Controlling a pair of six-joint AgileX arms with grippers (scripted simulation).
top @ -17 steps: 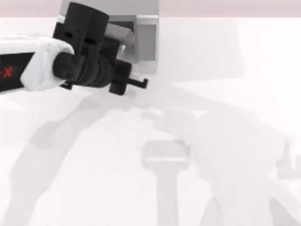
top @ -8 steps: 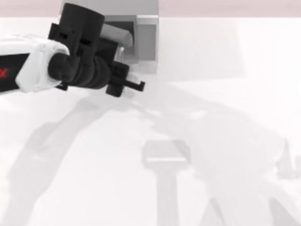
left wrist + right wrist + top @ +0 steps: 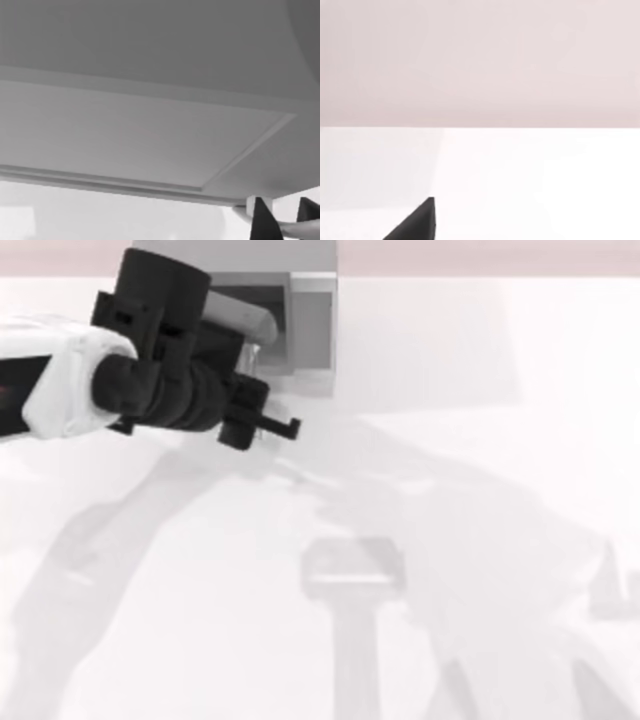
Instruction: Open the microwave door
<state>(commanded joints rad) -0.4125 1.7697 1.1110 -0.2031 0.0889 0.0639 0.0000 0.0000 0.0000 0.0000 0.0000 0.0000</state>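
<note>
The worktop (image 3: 420,540) fills most of the top view, pale and crossed by soft shadows. At its far edge, left of centre, the microwave (image 3: 300,260) is set with its front turned toward the arms, so that the door can be reached from the near side. The left arm (image 3: 60,390) is stretched in from the left edge and is carried close against the microwave's front, hiding much of it.

The microwave door (image 3: 125,135) is seen in the left wrist view as a broad flat grey panel with a framed window, viewed closely and at a slant; it appears swung a little away from the body, though how far cannot be judged. The pale handle (image 3: 287,227) shows at the door's edge.

The left gripper (image 3: 282,220) is placed at that handle, its two dark fingertips (image 3: 262,220) standing to either side of the bar, so the jaws are judged to be closed on the handle for a pull along the door's arc.

Only a dark fingertip of the right gripper (image 3: 417,222) is seen; the state of its jaws cannot be told.
</note>
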